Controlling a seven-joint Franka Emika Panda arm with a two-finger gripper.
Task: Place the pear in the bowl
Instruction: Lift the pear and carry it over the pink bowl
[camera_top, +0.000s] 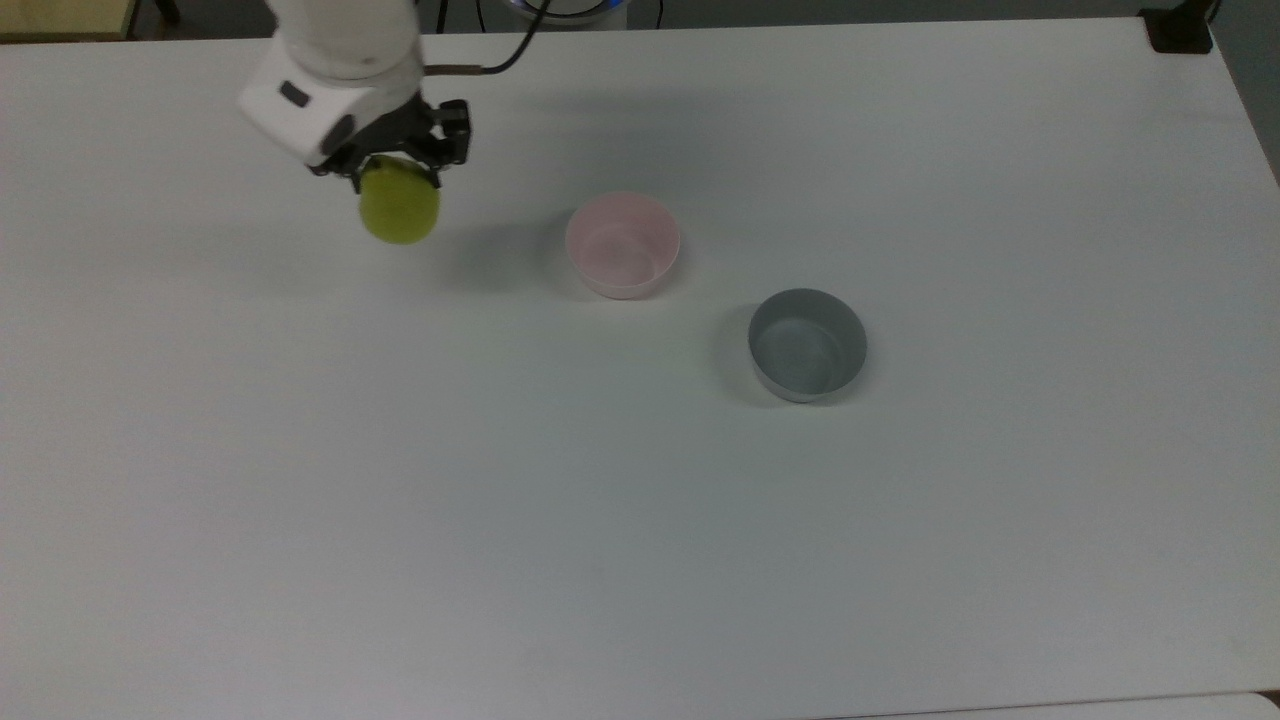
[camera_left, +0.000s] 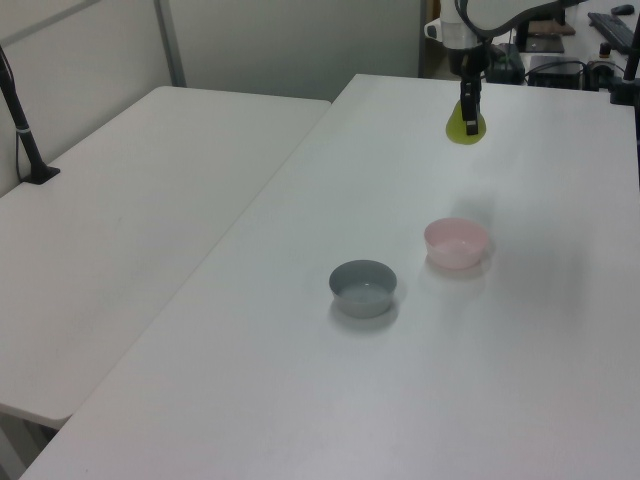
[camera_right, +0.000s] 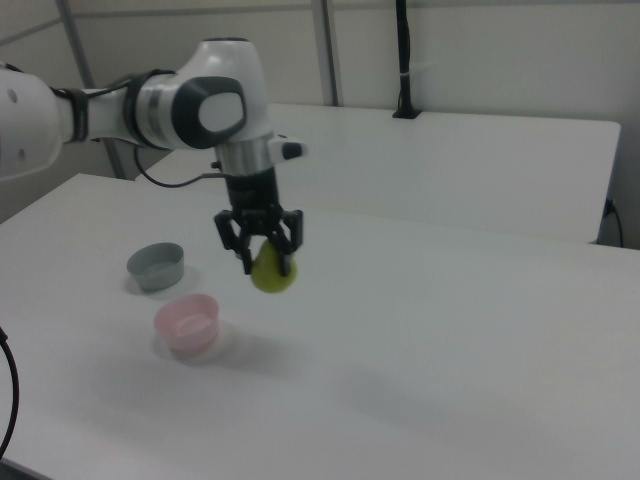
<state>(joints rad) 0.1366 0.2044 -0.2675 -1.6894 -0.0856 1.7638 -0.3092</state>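
A yellow-green pear (camera_top: 399, 212) (camera_left: 464, 130) (camera_right: 271, 274) hangs well above the white table, held at its narrow top by my gripper (camera_top: 398, 172) (camera_left: 469, 121) (camera_right: 262, 252), which is shut on it. Its stem is hidden between the fingers. The pale pink bowl (camera_top: 622, 245) (camera_left: 456, 243) (camera_right: 187, 322) stands empty on the table, to the right of the pear in the top view and to the lower left of it in the right view. The pear's shadow falls on the table beside the bowl.
A grey bowl (camera_top: 807, 344) (camera_left: 363, 288) (camera_right: 156, 266) of similar size stands empty past the pink one, at the top view's right. A second white table (camera_left: 120, 220) adjoins in the left view. A black clamp (camera_top: 1180, 28) sits at the table's far right corner.
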